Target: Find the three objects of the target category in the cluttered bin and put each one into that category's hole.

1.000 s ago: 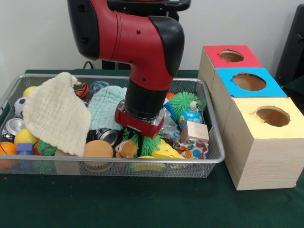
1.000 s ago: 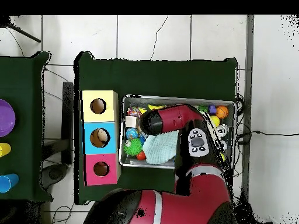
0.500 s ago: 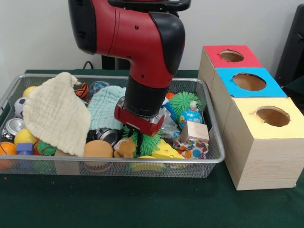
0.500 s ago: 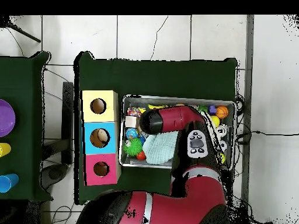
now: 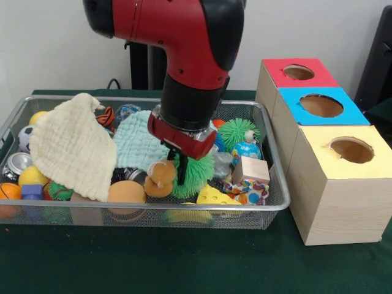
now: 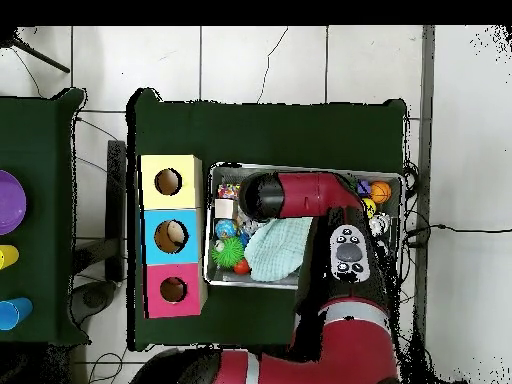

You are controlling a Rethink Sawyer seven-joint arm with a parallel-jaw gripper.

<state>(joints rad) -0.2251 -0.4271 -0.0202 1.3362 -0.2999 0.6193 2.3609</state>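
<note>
My gripper (image 5: 173,169) hangs low over the front middle of the wire bin (image 5: 184,208). It looks shut on a tan plush toy (image 5: 160,178), which dangles just above the clutter. A green spiky ball (image 5: 196,173) sits right behind the black finger (image 5: 182,171). To the right stand three boxes with holes: red (image 5: 298,72), blue (image 5: 321,105) and yellow (image 5: 350,149). In the overhead view the arm (image 6: 300,195) covers the gripper and the toy. There the yellow box (image 6: 168,181), blue box (image 6: 170,236) and red box (image 6: 173,290) line the bin's left side.
The bin also holds a cream cloth (image 5: 70,147), a mint cloth (image 5: 136,141), a wooden cube (image 5: 251,169), a yellow cheese wedge (image 5: 214,196), a globe ball (image 5: 246,150), a second green spiky ball (image 5: 237,130), an orange ball (image 5: 127,192) and a can (image 5: 17,163).
The gripper has risen out of the clutter, and the tan plush toy came up with it. The green spiky ball under it now shows more fully.
</note>
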